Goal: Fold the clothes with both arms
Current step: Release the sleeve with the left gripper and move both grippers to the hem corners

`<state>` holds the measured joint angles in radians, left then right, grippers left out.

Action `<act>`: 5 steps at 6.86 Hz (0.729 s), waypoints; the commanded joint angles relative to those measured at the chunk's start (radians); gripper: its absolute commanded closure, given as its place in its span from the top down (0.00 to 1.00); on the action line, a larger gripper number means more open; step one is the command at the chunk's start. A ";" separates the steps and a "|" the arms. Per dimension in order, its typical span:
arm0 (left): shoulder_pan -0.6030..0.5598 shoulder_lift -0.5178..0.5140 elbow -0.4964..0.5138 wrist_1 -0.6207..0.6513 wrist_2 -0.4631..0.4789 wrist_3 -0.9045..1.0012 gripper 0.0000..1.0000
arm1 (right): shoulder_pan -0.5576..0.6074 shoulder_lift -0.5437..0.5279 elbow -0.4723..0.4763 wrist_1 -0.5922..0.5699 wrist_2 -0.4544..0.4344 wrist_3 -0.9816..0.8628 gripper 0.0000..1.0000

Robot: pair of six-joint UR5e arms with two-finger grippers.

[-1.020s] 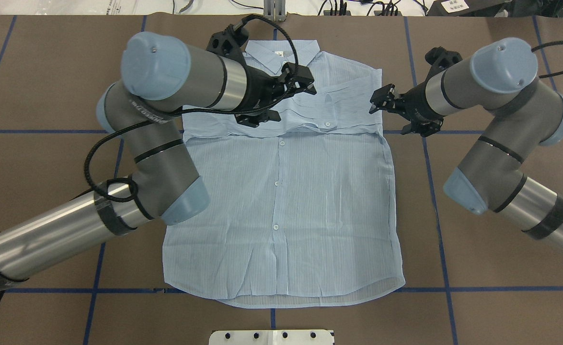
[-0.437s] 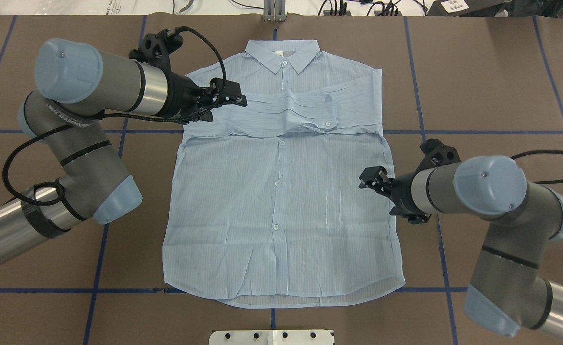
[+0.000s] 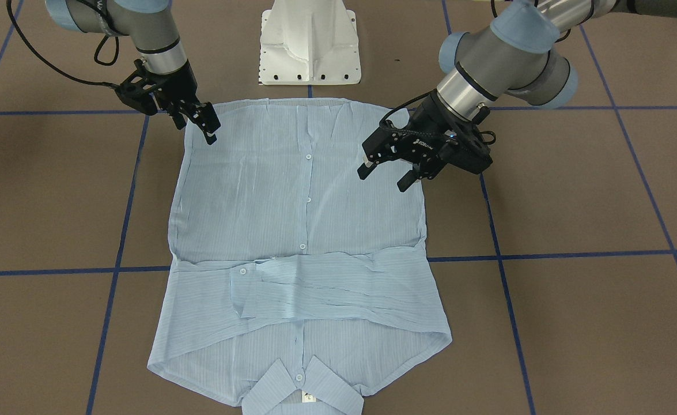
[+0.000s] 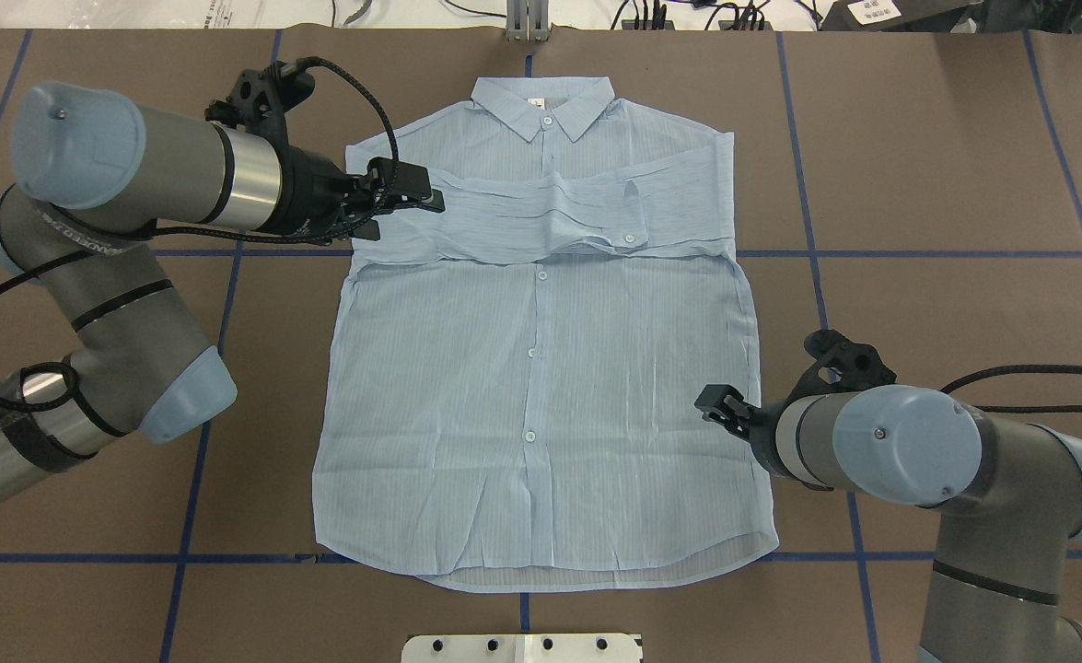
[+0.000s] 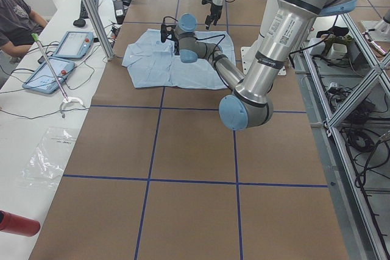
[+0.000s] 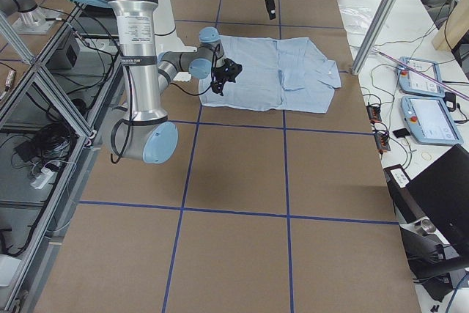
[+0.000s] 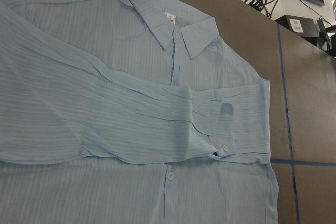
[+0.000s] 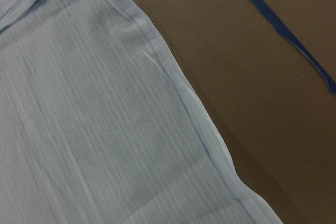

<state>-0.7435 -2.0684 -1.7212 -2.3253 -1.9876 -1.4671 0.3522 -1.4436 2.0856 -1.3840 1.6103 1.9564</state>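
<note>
While the shirt [image 4: 541, 396] is lying flat on the table [image 4: 946, 184], the left gripper [image 3: 382, 178] is hovering spread over its far left side. The right gripper [image 3: 195, 130] is hanging spread over its near right edge.

the left silver-grey tubular arm [image 4: 126, 180], capped in light blue at its joints, bends at the elbow and reaches inward with its wrist held about level. the left black two-finger gripper [image 3: 382, 177] tilts downward, jaws spread wide with nothing between them. the right silver-grey tubular arm [image 4: 900, 442] folds sharply, wrist pointing inward. the right black two-finger gripper [image 3: 195, 131] hangs low, fingers parted and empty.
</note>
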 commanded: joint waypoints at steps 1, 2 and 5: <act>0.004 0.004 0.003 0.000 0.001 0.001 0.99 | -0.053 -0.012 -0.015 -0.018 -0.001 0.004 0.96; 0.004 0.004 0.003 0.001 0.001 -0.002 0.99 | -0.117 -0.030 -0.016 -0.017 -0.013 0.069 0.93; 0.006 0.004 0.002 0.000 0.003 -0.004 0.99 | -0.160 -0.064 -0.019 -0.017 -0.035 0.113 0.87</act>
<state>-0.7384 -2.0648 -1.7193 -2.3254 -1.9855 -1.4708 0.1980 -1.4873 2.0672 -1.4002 1.5786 2.0673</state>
